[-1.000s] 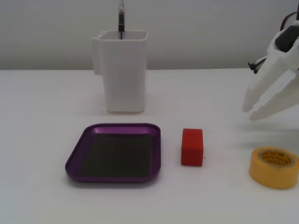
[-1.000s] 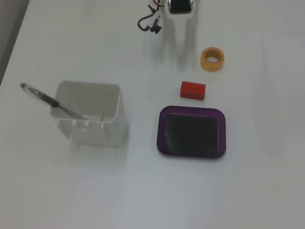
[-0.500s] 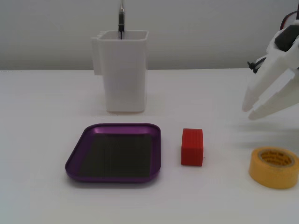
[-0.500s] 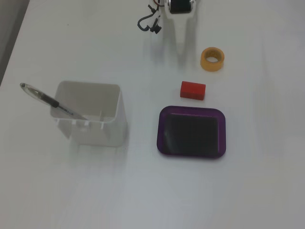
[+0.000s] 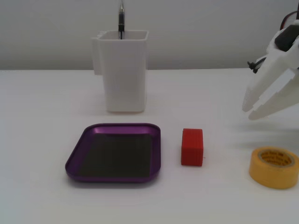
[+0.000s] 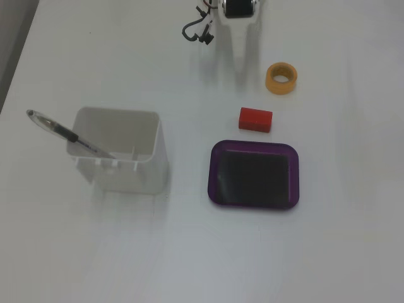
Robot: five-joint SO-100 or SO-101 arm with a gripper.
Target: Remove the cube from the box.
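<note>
Nearest to me in a fixed view, the purple tray (image 5: 74, 158) lies flat on the white table (image 5: 37, 121), its dark floor bare. The red cube (image 5: 192, 147) stands on the table just to the right of the tray's rim, outside it and not touching it. Further right, close to the picture's edge, I see the yellow tape roll (image 5: 274, 167) lying flat, well apart from the cube. Above the roll hangs the white gripper (image 5: 250, 110), clear of the table and holding nothing; I see its two fingers pointing down-left with only a thin gap between their tips, nearly together. At the back stands the tall white container (image 5: 124, 74) with a pen (image 5: 121, 21) sticking up out of it. In the other fixed view from above I find the cube (image 6: 255, 118) between the tray (image 6: 254, 201) and the tape roll (image 6: 281, 77).
</note>
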